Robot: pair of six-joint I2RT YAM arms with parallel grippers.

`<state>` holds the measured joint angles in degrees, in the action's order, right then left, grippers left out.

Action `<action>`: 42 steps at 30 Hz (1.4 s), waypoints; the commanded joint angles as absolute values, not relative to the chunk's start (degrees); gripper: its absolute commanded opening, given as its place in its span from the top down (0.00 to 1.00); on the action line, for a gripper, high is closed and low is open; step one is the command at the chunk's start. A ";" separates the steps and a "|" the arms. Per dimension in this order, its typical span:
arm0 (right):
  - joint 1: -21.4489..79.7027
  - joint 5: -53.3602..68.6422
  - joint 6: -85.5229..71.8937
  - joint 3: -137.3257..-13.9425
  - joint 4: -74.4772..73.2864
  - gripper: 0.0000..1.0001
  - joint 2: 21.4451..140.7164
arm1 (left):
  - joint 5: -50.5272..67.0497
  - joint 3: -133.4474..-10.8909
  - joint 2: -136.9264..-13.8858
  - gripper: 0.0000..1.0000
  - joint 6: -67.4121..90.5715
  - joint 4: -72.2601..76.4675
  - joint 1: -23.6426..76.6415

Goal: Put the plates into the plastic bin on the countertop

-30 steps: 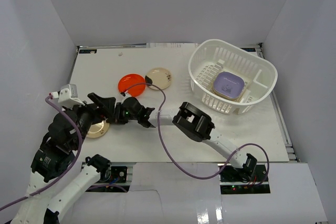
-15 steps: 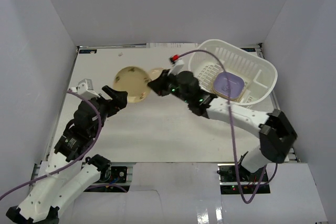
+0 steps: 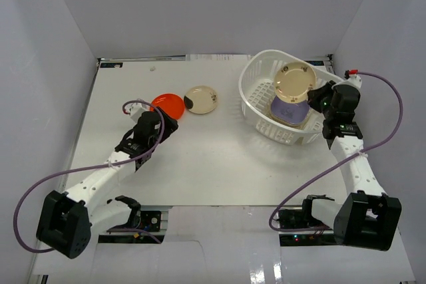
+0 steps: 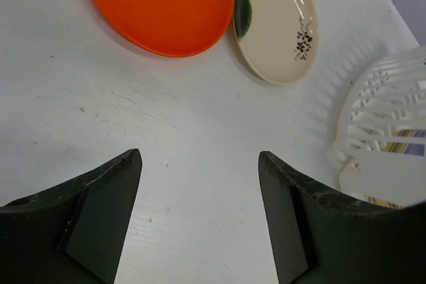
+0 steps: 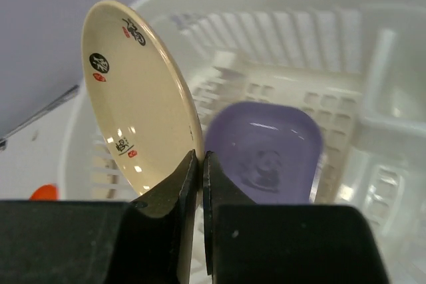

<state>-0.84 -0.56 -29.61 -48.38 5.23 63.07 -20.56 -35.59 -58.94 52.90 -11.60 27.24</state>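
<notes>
My right gripper (image 3: 317, 96) (image 5: 201, 157) is shut on the rim of a cream plate (image 3: 295, 79) (image 5: 136, 121) with small prints and holds it tilted above the white plastic bin (image 3: 336, 91) (image 5: 293, 4). A lavender rounded-square plate (image 3: 290, 110) (image 5: 266, 154) lies in the bin under it. My left gripper (image 3: 168, 122) (image 4: 200, 157) is open and empty, low over the white countertop (image 3: 219, 157). Just beyond it lie a red plate (image 3: 170, 103) (image 4: 160, 4) and a cream plate with a dark mark (image 3: 201, 99) (image 4: 276, 24).
White walls enclose the countertop on the left, back and right. The bin's slotted rim (image 4: 379, 118) shows at the right of the left wrist view. A purple cable (image 3: 80, 172) loops beside the left arm.
The right arm has swung from the table's middle to the bin, carrying the cream plate over the lavender one. The left arm has dropped lower and stretched toward the red plate.
</notes>
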 commanded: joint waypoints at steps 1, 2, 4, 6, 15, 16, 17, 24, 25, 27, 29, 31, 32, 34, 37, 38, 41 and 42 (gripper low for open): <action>-6.93 7.81 -31.55 -44.04 2.46 0.92 65.12 | -15.48 -35.16 -62.57 0.19 55.37 -4.84 22.60; -7.99 9.65 -31.64 -42.82 2.55 0.92 65.47 | -13.99 -34.90 -63.62 0.19 55.63 -4.14 19.63; -9.14 10.11 -31.90 -41.93 2.55 0.92 66.00 | -11.00 -33.75 -65.82 0.16 55.90 -1.51 17.06; -9.58 8.97 -31.99 -40.78 2.90 0.92 66.09 | -10.72 -33.92 -67.40 0.09 55.72 -0.71 14.95; -10.63 8.79 -31.55 -40.17 2.99 0.60 67.34 | -4.58 -37.18 -81.64 0.07 55.81 3.86 9.41; -10.72 8.09 -31.47 -40.17 2.99 0.55 66.37 | -3.96 -37.79 -83.48 0.08 55.90 4.30 8.71; -10.72 8.00 -30.86 -40.25 3.16 0.50 65.49 | -3.52 -38.05 -84.28 0.08 55.90 4.74 8.61; -10.46 10.00 -27.60 -46.49 -1.85 0.23 60.83 | -3.95 -42.18 -91.31 0.13 55.02 5.89 7.30; -10.02 11.32 -27.77 -46.32 -1.15 0.23 60.12 | -4.30 -43.06 -92.10 0.16 54.85 6.06 7.29; -8.71 14.92 -29.00 -45.62 0.95 0.24 58.45 | -5.10 -44.12 -95.09 0.19 54.67 6.06 6.77; -4.85 15.91 -29.00 -45.70 1.14 0.25 57.14 | -5.53 -45.44 -98.07 0.32 54.84 6.42 6.51; 1.80 15.12 -27.87 -45.18 1.14 0.25 56.08 | -6.24 -45.88 -99.57 0.45 55.02 6.42 6.15; 4.37 14.60 -27.60 -44.83 0.97 0.26 55.20 | -6.59 -45.88 -100.10 0.55 55.19 6.42 6.07; 11.73 13.89 -27.60 -42.29 2.45 0.27 54.23 | -8.25 -45.36 -99.67 0.70 55.02 6.50 5.89; 21.84 10.12 -28.73 -39.39 4.91 0.28 53.52 | -10.28 -43.51 -97.22 0.96 54.58 6.68 5.63; 24.23 8.54 -29.26 -38.85 6.05 0.27 53.79 | -11.07 -42.81 -95.29 1.00 54.41 6.33 5.36; 33.99 4.49 -30.49 -38.49 9.91 0.26 56.84 | -11.78 -41.14 -90.28 1.00 54.23 5.36 5.36; 35.93 4.13 -30.67 -39.02 10.80 0.24 58.34 | -11.52 -38.61 -88.00 1.00 54.23 5.80 5.36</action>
<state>30.79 8.43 -29.89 -38.70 4.29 55.72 -8.64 -42.44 -93.89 55.88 8.99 5.72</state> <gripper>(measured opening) 0.749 0.022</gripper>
